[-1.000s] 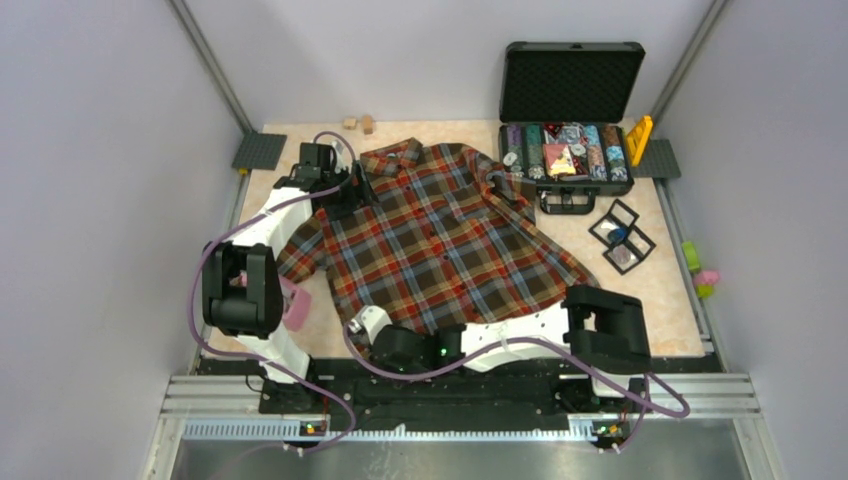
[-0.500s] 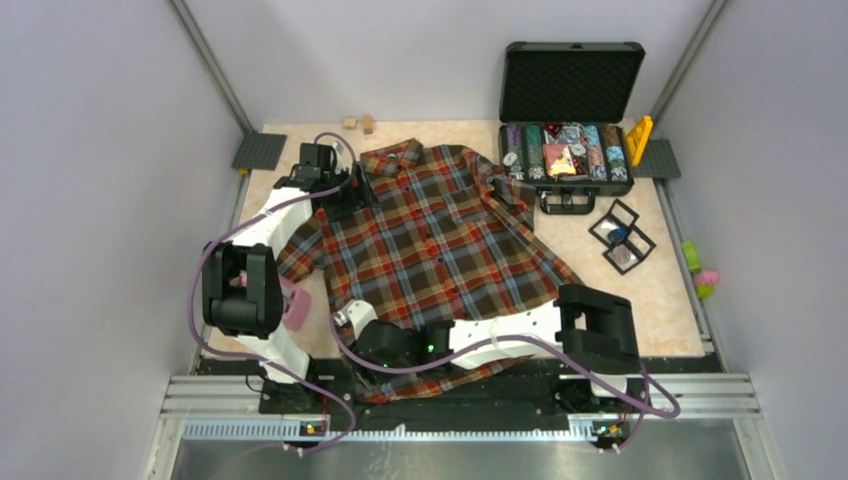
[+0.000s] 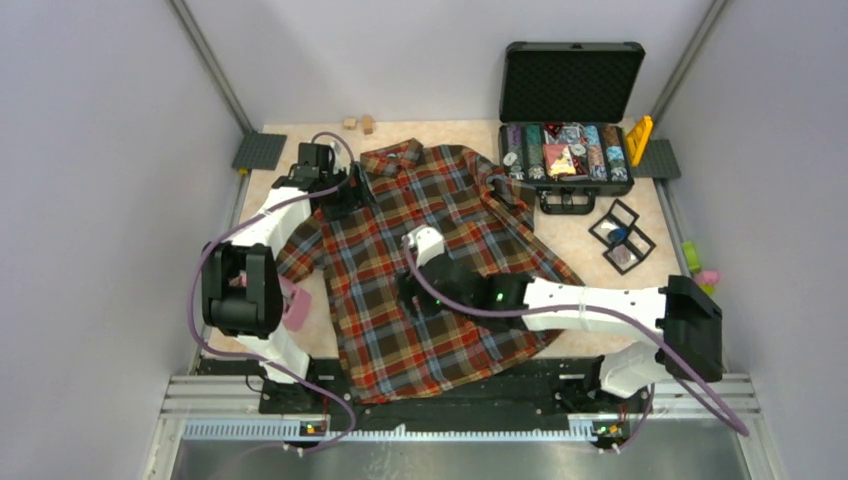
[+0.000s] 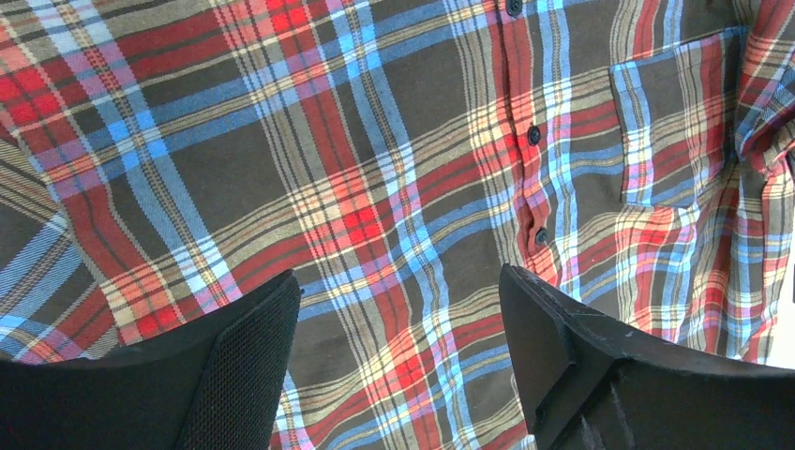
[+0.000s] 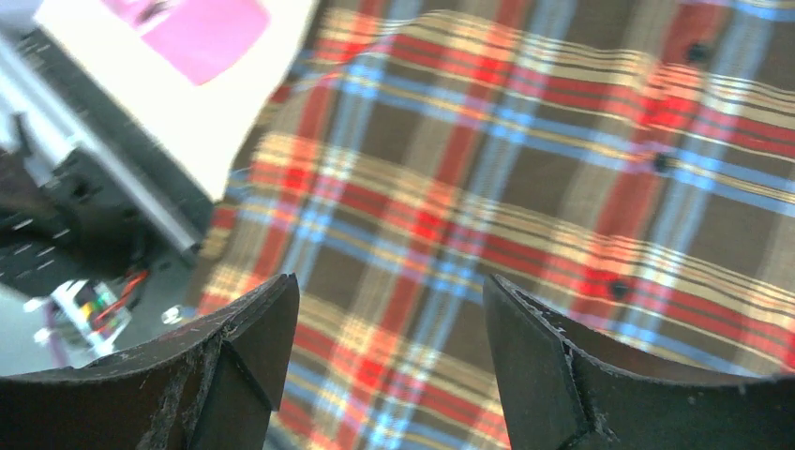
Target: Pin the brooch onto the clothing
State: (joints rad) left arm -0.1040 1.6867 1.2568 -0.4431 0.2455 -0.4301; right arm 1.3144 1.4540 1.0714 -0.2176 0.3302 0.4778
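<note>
— Well, where's the brooch point(image 3: 616, 236)?
— Seemingly that bluish speck on the bench point(image 3: 670, 250), right of the plaid shirt point(image 3: 460, 205). Both jaws hang spread, empty, over the shirt; the left arm's are nearer.

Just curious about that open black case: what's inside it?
The black case holds rows of colourful poker chips, with a reddish card-like piece in the middle. Whatever lies beneath them is covered.

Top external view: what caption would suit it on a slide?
Plaid shirt spread flat on a table, left gripper open by its collar, right gripper open above its middle.
</note>
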